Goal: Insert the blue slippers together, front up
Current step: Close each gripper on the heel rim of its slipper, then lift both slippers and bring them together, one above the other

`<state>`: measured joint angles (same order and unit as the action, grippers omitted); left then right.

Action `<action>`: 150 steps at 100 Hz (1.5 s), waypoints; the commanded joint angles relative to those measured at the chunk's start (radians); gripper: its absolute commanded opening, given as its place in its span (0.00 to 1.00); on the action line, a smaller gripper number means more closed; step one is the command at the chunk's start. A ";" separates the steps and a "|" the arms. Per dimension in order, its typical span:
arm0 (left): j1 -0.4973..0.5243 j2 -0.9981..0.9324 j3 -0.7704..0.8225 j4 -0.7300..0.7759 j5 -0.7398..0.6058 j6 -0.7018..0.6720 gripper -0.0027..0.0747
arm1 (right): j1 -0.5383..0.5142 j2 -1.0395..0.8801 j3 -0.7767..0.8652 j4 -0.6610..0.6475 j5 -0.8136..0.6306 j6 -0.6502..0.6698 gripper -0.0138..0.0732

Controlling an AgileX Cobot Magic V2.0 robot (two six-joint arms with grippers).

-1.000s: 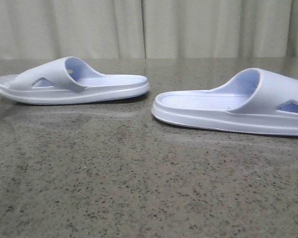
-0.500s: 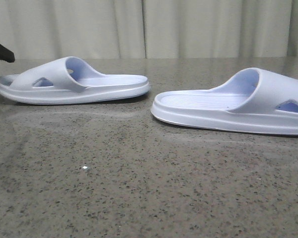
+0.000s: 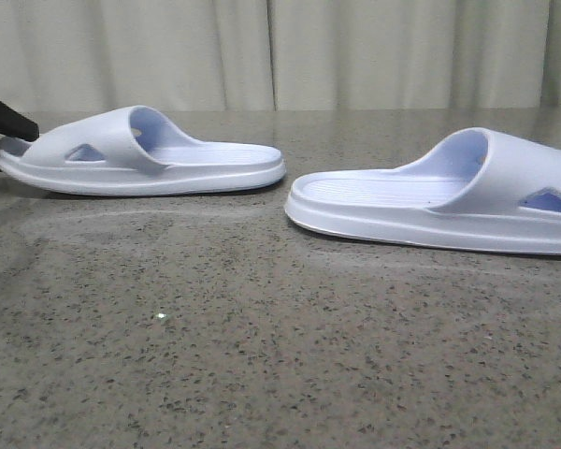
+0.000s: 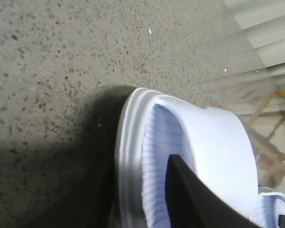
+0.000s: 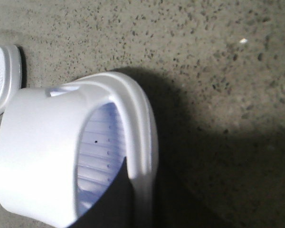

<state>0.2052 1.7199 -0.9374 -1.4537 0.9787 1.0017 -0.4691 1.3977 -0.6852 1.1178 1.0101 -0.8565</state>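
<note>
Front view: two blue slippers were seen upright and well apart on the speckled table [image 3: 262, 355], the left slipper [image 3: 140, 154] before a pleated curtain [image 3: 280, 51], the right slipper [image 3: 449, 196] nearer. The left tool [image 3: 5, 126] was seen at the left slipper's toe end.

Left wrist view: one dark finger [image 4: 194, 199] lay over the ribbed footbed; its opening could not be told.

Right wrist view: the right slipper's toe end was seen on the table; the right tool's dark fingers were seen at its edge.
</note>
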 commanded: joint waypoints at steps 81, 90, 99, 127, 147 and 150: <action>0.104 -0.194 -0.021 -0.136 0.250 0.067 0.05 | -0.051 -0.047 -0.154 0.424 0.281 -0.107 0.04; 0.093 -0.194 -0.021 -0.158 0.285 0.067 0.05 | -0.028 -0.047 -0.154 0.434 0.281 -0.107 0.04; 0.072 -0.194 -0.021 -0.162 0.289 0.063 0.05 | 0.017 -0.047 -0.154 0.434 0.268 -0.124 0.04; -0.014 -0.194 -0.021 -0.162 0.289 0.059 0.05 | 0.109 -0.045 -0.156 0.437 0.171 -0.153 0.04; -0.062 -0.194 -0.021 -0.164 0.289 0.051 0.05 | 0.125 -0.017 -0.174 0.422 0.156 -0.161 0.04; -0.071 -0.194 -0.021 -0.167 0.289 0.051 0.05 | 0.130 -0.011 -0.182 0.420 0.158 -0.161 0.04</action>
<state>0.1595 1.5687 -0.9374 -1.5372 1.1665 1.0638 -0.3501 1.3938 -0.8190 1.4775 1.1348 -0.9965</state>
